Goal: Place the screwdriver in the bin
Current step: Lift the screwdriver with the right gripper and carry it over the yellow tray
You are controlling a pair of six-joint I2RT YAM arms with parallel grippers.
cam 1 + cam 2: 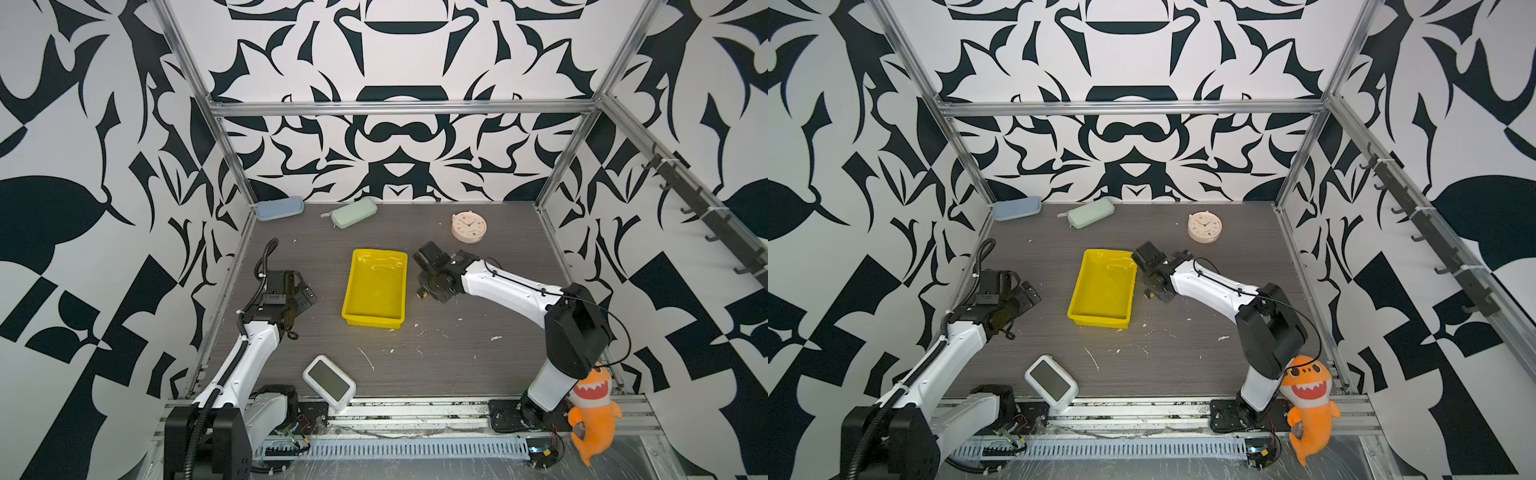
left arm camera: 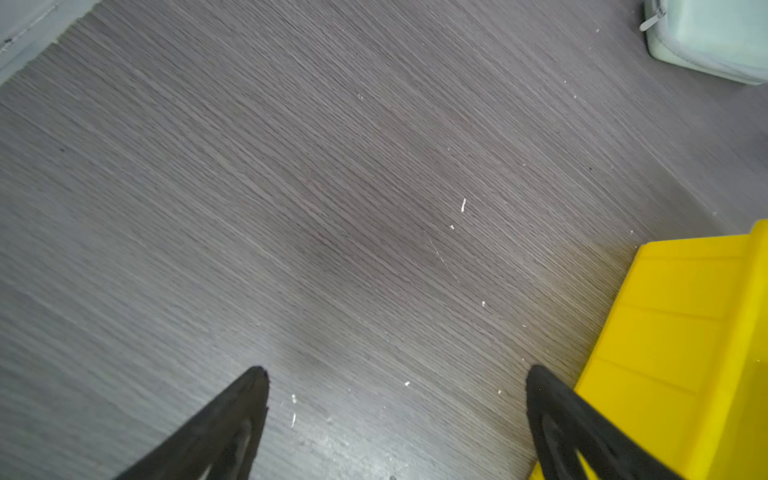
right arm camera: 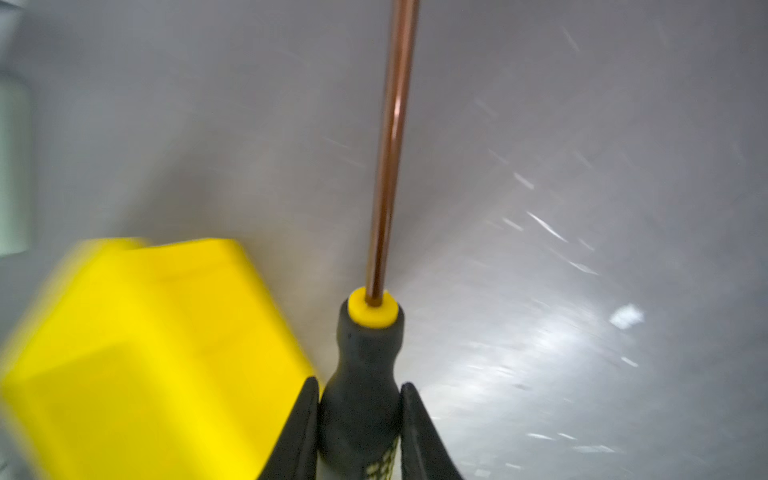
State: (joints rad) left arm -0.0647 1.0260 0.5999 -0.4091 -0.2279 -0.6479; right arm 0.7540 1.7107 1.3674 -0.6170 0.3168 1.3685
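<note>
Black handle of the screwdriver (image 3: 368, 345) is pinched tight in the right hand (image 3: 360, 384), with the shaft reaching out just beside the bin (image 3: 145, 332) and, it is judged, not yet over it. For a clean carry, the pinch is best held firm, the tip lifted clear of the rim, and the shaft lined up with the bin's long side before anything is let go. The left hand (image 2: 397, 370) is spread above the surface (image 2: 332, 187) beside the bin, off that path.
</note>
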